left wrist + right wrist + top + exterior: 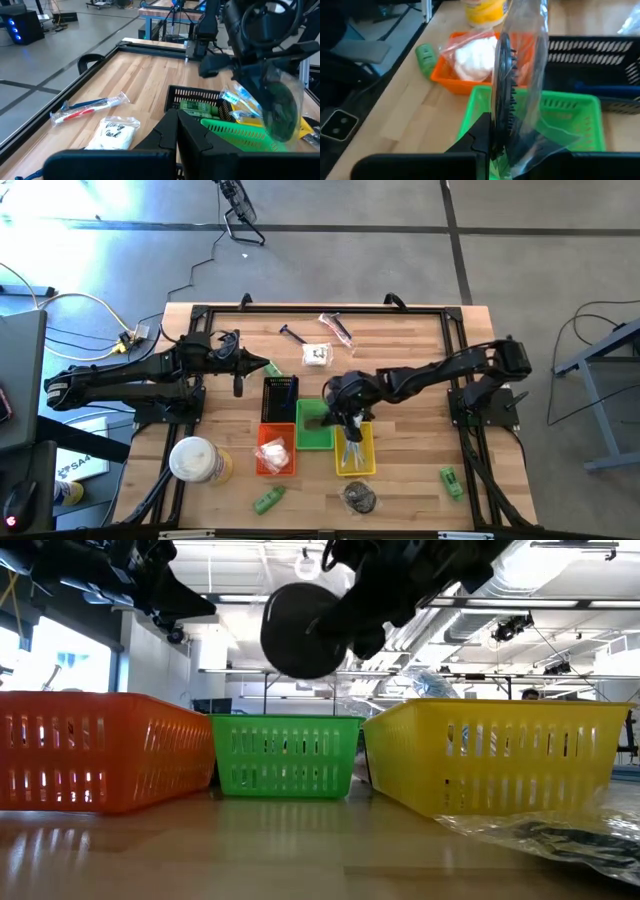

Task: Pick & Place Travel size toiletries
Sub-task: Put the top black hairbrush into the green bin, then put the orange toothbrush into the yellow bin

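- While the left gripper [268, 367] waits pinched shut over the table's left side, beside the black basket [281, 399], the right gripper [347, 418] hangs above the green basket [314, 425].
- Right fingers are clamped on a dark round brush in a clear wrapper [509, 95], held edge-on over the green basket's rim.
- From table height the brush shows as a dark disc above the green basket, between the orange basket [100, 748] and the yellow basket [500, 750].
- Orange basket holds a clear-wrapped white piece [472, 59]; a small green bottle [425, 59] lies on the table just beside it.
- At the far end of the table lie a wrapped white packet [112, 132] and a wrapped toothbrush [87, 108], apart from the baskets.
- Near the front edge: another wrapped dark brush [360, 497] and a green tube [451, 481].
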Available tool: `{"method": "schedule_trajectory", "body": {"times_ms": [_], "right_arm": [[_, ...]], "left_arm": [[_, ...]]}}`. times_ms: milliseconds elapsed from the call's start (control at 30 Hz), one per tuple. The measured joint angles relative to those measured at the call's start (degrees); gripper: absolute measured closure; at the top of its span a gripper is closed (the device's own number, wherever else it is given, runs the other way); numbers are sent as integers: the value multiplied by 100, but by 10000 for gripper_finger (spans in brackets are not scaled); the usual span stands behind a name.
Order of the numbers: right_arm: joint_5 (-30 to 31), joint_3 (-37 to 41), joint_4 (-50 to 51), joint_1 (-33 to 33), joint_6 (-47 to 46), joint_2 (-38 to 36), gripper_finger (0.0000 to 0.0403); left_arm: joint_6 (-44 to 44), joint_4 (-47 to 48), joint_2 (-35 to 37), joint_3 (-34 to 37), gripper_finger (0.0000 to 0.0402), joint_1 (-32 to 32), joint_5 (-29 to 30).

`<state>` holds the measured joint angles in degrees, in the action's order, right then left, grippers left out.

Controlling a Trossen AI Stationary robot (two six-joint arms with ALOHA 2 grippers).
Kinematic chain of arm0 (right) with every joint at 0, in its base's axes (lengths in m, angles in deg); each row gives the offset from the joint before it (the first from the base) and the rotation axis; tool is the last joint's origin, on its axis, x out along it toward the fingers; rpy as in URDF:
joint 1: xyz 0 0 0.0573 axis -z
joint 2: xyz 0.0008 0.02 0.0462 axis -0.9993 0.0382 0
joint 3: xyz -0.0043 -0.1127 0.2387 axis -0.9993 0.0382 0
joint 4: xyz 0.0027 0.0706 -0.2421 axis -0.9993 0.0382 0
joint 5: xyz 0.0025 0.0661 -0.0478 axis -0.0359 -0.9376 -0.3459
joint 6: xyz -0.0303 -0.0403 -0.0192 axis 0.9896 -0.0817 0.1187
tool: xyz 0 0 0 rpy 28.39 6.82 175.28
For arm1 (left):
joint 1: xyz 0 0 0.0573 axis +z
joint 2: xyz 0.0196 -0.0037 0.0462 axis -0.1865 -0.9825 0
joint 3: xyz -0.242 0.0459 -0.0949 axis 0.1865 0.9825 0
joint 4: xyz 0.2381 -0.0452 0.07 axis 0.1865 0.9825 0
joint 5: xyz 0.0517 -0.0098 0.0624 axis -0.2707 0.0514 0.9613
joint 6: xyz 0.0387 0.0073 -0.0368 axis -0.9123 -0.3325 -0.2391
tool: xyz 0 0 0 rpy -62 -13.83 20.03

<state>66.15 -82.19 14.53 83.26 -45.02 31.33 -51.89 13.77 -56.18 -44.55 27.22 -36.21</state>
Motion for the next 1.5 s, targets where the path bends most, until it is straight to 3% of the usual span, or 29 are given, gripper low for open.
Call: {"method": "schedule_trajectory", "body": {"times_ms": [267,433,700,933,1100,1200,1433,1500], "right_arm": [[-342,4,-164,-132,-246,299,374],[79,4,-255,-160,-211,299,360],[202,4,-45,-134,-201,297,254],[844,4,-48,-130,130,295,181],[1496,8,-1,-121,434,227,177],[1555,9,31,-72,544,77,184],[504,7,125,198,517,-307,221],[471,8,171,237,508,-374,238]], "left_arm": [[0,10,0,0,402,-1,14],[2,59,0,0,401,0,12],[50,218,-2,0,401,0,9],[131,260,-2,0,402,-1,-8],[131,306,-2,0,402,1,-6],[131,306,-2,0,401,1,-6],[131,306,-2,0,402,-1,-6],[131,306,-2,0,402,-1,-6]]}}
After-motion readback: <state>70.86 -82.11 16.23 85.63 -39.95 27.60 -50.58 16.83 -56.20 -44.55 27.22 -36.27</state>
